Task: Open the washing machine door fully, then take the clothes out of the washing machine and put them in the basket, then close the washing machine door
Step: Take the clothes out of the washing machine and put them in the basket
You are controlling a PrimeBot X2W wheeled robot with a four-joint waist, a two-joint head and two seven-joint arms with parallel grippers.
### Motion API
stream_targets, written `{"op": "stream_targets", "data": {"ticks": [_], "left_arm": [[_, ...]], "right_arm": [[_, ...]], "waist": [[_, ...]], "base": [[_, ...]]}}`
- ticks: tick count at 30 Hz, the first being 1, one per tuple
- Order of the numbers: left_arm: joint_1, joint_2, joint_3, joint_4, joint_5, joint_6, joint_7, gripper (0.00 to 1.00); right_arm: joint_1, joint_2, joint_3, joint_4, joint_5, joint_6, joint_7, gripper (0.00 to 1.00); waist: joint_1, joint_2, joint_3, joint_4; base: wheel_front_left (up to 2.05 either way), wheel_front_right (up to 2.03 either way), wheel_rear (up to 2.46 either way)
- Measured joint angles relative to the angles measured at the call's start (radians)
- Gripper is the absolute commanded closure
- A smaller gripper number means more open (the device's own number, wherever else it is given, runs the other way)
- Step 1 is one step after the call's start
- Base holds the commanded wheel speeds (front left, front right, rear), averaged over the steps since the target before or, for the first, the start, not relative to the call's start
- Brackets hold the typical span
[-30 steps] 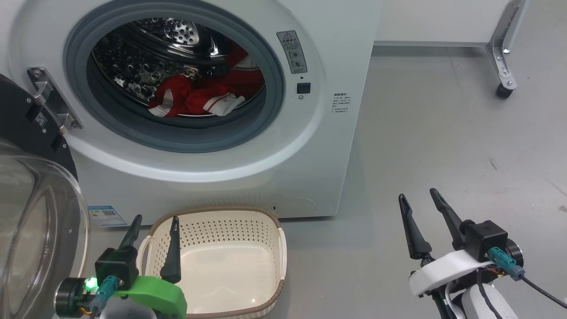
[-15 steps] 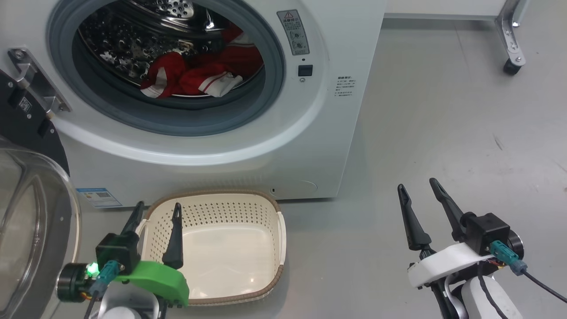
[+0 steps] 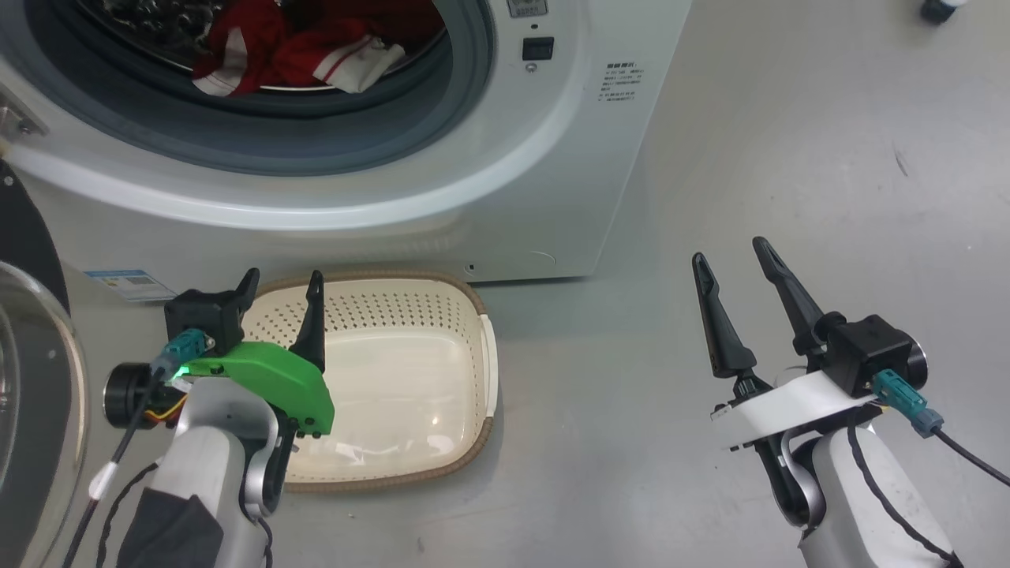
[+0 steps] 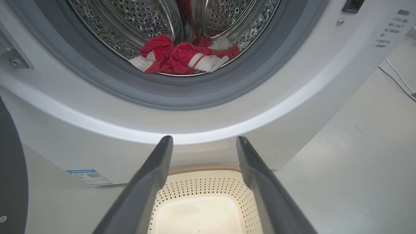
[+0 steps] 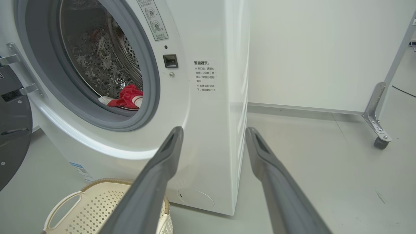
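The washing machine (image 3: pixel 552 158) stands with its door (image 3: pixel 31 410) swung open at my left, the glass bowl facing me. Red and white clothes (image 3: pixel 300 47) lie at the drum's front lip and also show as clothes (image 4: pixel 185 58) and clothes (image 5: pixel 126 97). The cream basket (image 3: pixel 410 315) sits empty on the floor before the machine. My left gripper (image 3: pixel 283 274) hovers open over the basket's left part, fingers toward the machine. My right gripper (image 3: pixel 728 248) is open over bare floor to the right. Nothing lies between the left gripper's (image 4: pixel 204 139) or right gripper's (image 5: pixel 214 129) fingers.
Grey floor spreads to the right of the machine. A metal leg on a caster (image 5: pixel 378 130) stands at the far right by the white wall (image 5: pixel 308 48). A blue label (image 3: pixel 130 284) is stuck low on the machine's front.
The head camera has tilted down, so machine and basket slid up the picture. Both grippers stay open; the left one sits slightly farther forward over the basket.
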Motion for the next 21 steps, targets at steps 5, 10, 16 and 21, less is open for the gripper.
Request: {"op": "stream_targets", "data": {"ticks": [5,10,16,21], "left_arm": [[-0.085,0.001,0.004,0.064,-0.028,-0.024,0.076,0.00],[-0.213,0.023,0.021,0.110,-0.060,-0.049,0.173,0.00],[-0.382,0.071,0.069,0.132,-0.077,-0.058,0.228,0.00],[-0.490,0.113,0.099,0.162,-0.082,-0.067,0.250,0.00]], "right_arm": [[-0.040,0.000,0.013,-0.016,0.010,0.000,0.000,0.00],[-0.081,-0.002,0.031,-0.035,0.028,0.000,0.000,0.00],[-0.125,-0.002,0.051,-0.046,0.069,-0.006,0.000,0.00],[-0.155,-0.003,0.088,-0.047,0.099,-0.008,0.000,0.00]], "waist": [[0.0000,0.0000,0.055,-0.015],[0.0000,0.0000,0.123,-0.040],[0.0000,0.0000,0.201,-0.078],[0.0001,0.0000,0.251,-0.120]], "base": [[0.00,0.00,0.00],[0.00,0.00,0.00],[0.00,0.00,0.00],[0.00,0.00,0.00]]}}
